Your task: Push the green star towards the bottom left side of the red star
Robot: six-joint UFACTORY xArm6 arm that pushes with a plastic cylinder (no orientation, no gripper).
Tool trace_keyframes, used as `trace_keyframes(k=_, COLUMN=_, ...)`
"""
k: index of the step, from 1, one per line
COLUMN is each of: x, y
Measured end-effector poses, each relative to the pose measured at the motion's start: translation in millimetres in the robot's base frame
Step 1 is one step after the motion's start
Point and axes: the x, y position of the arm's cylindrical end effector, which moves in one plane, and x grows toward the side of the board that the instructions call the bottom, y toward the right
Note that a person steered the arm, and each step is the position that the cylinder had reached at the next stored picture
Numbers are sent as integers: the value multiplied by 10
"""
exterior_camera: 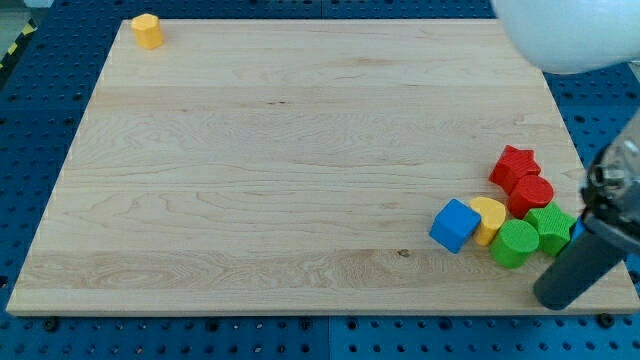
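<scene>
The red star (514,165) lies near the board's right edge. Just below it sits a red round block (531,194). The green star (551,228) lies below that, at the lower right, touching a green round block (515,243) on its left. My dark rod comes in from the view's right edge, and my tip (556,297) rests at the board's bottom right, just below and slightly right of the green star.
A yellow heart-shaped block (488,217) and a blue cube (455,224) lie left of the green blocks. A yellow block (147,30) sits at the board's top left corner. The wooden board (280,160) rests on a blue pegboard table. A white blurred shape (570,30) fills the top right.
</scene>
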Motion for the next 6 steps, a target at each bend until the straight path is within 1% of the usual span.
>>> trace_keyframes(k=1, x=-5, y=115)
trace_keyframes(k=2, x=-167, y=240)
trace_keyframes(k=3, x=-373, y=202)
trace_keyframes(k=4, x=-533, y=16)
trace_keyframes(k=6, x=-718, y=-67)
